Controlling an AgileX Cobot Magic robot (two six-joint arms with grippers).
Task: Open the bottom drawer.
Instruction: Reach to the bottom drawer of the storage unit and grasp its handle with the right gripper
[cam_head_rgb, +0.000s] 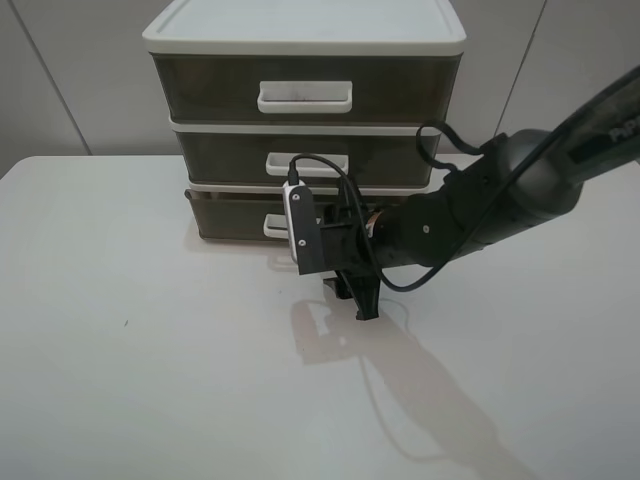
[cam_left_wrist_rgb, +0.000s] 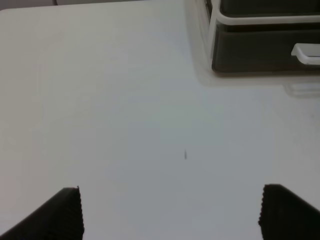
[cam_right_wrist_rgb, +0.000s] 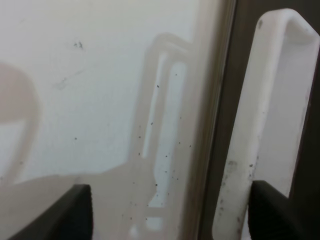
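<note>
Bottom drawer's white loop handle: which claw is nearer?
Right. The right claw, open, is right at the smoky brown bottom drawer's white loop handle; the left claw hovers over the white table, well short of it.

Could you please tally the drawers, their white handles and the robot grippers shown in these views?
Drawers: 3 (top drawer, middle drawer, bottom drawer)
White handles: 3 (top handle, middle handle, bottom handle)
Grippers: 2 (left gripper, right gripper)
Total: 8

Black right arm (cam_head_rgb: 520, 185), looping cables (cam_head_rgb: 315, 157), white-edged camera housing (cam_head_rgb: 302, 228); serrated black left pincer fingers (cam_left_wrist_rgb: 70, 215).
</note>
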